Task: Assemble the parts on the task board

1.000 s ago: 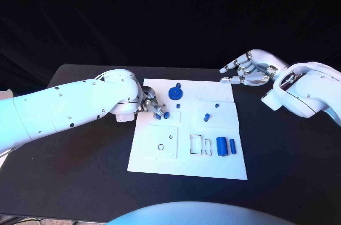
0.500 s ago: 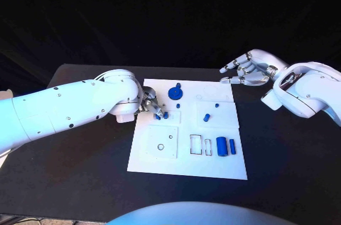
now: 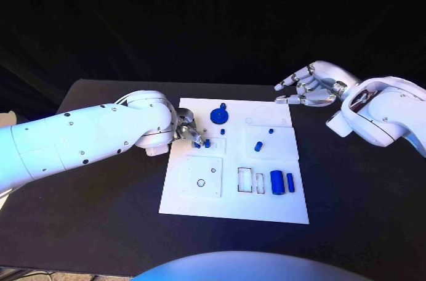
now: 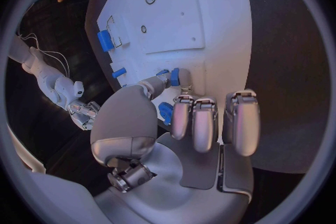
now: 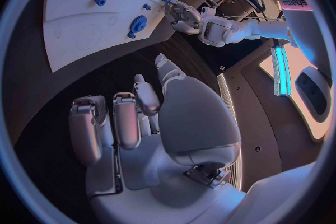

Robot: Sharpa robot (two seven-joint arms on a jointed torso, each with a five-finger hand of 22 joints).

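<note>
While the left robot hand (image 3: 186, 132) works at the left edge of the task board (image 3: 235, 198), most of the job looks undone. Its fingers are pinched on a small blue peg (image 3: 196, 145), with a second blue peg (image 3: 208, 143) just beside it; can't tell if either is seated in the board.

Right robot hand (image 3: 306, 90) hovers off the board's far right corner over the worktop (image 3: 88, 213), fingers loosely curled and apart, holding nothing.

Loose or unplaced, as far as I can judge:
- blue disc (image 3: 219, 115) near the far edge
- short blue piece (image 3: 258, 146) mid-board
- two blue cylinders (image 3: 281, 182) by the rectangular slots (image 3: 251, 181), slots look unfilled
- round hole (image 3: 200, 183) on the near left plate, open

Hard to read: the left hand covers the peg's seat, and tiny blue studs (image 3: 222, 132) are too small to judge.
</note>
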